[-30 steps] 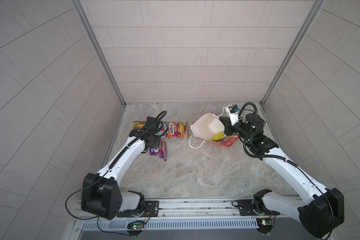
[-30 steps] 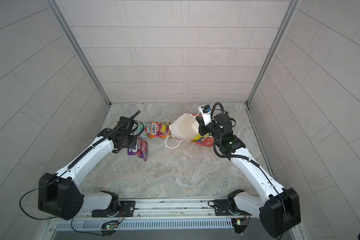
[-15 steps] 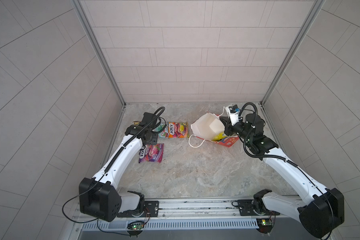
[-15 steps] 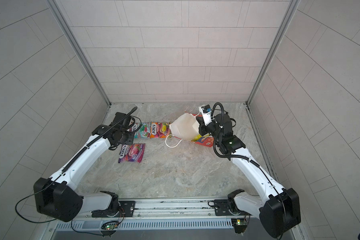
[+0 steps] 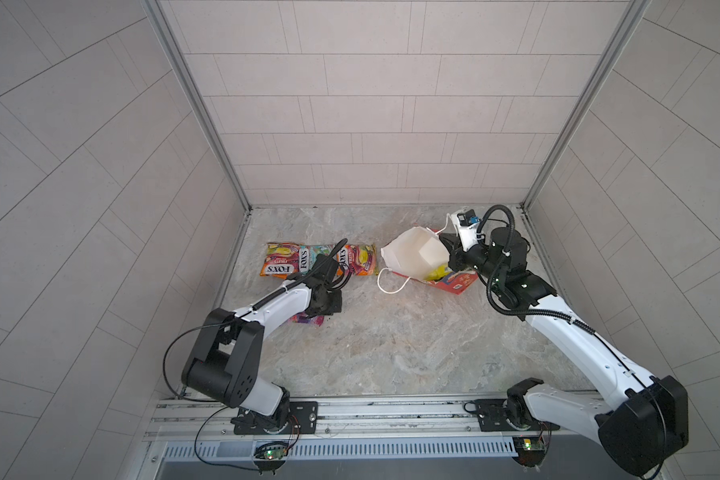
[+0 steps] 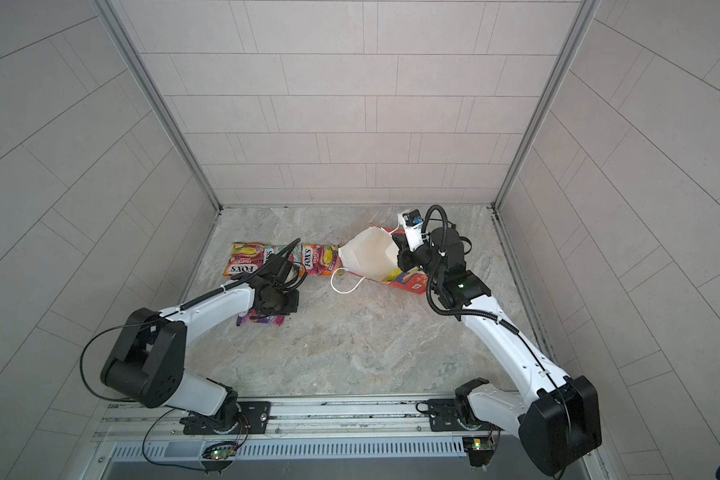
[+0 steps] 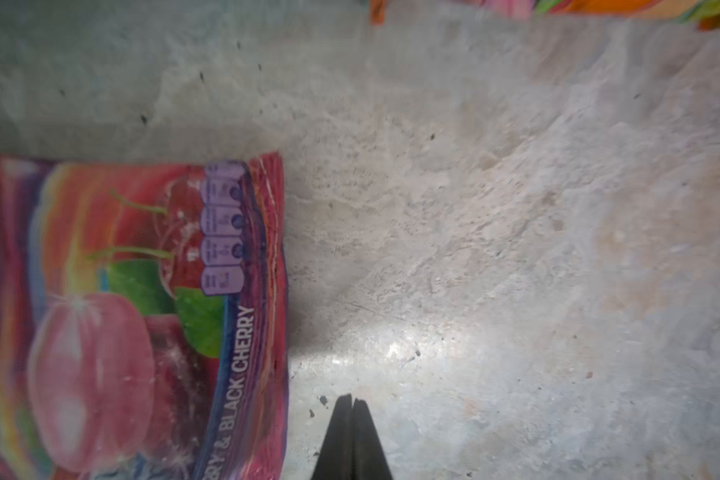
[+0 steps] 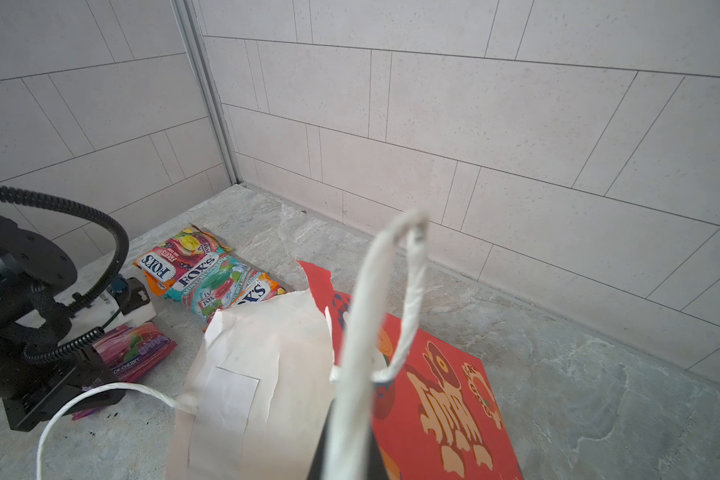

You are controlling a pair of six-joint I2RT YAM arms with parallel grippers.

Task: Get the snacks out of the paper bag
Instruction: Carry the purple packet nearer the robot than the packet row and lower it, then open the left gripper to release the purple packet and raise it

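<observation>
- Left hand (image 7: 352,403): closed, empty, over the surface (image 7: 516,249) just beside the purple packet (image 7: 142,311).
- Right hand (image 8: 344,440): pinching the cord handle (image 8: 375,299) of the paper bag (image 5: 416,253), which lies sideways near the far right corner.
- Three packets (image 5: 308,259): in a row near the far left corner.

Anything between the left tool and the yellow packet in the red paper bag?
Only the loose white cord handle and the red paper bag's own white paper; otherwise nothing visible between the left tool and the glossy yellow packet.
</observation>
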